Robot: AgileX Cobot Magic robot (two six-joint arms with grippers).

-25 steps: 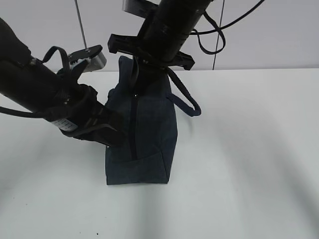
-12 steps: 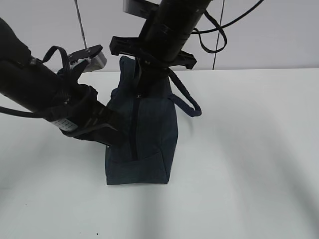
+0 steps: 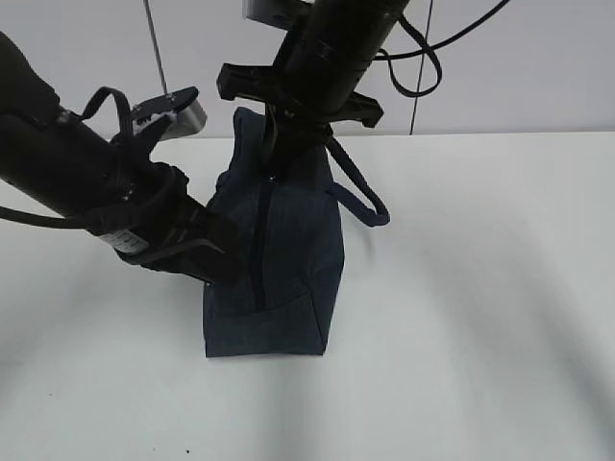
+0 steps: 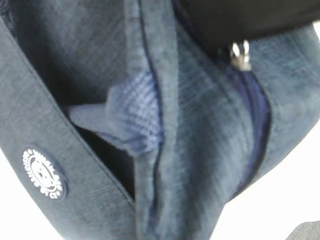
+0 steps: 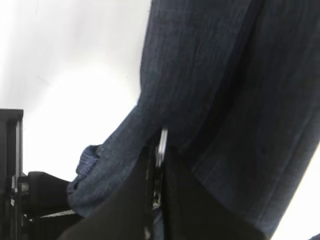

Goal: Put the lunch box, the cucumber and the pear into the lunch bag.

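Note:
The dark navy lunch bag [image 3: 288, 279] stands on the white table [image 3: 480, 288], its top zipper running from the near end toward the back. My right gripper [image 3: 275, 165] reaches down from above and is shut on the silver zipper pull [image 4: 241, 54], which shows between its dark fingers in the right wrist view [image 5: 161, 147]. My left gripper [image 3: 219, 267] pinches the bag's left side near the top. The left wrist view is filled by bag fabric [image 4: 200, 150], and its fingers are hidden there. The lunch box, cucumber and pear are out of view.
The bag's loop handle [image 3: 360, 197] hangs off its right side. A grey camera block [image 3: 173, 113] sits on the left arm. A thin vertical rod [image 3: 154, 48] stands at the back against the wall.
My right gripper has moved a little toward the back along the bag's top, taking the zipper pull with it. The left arm and bag have stayed put.

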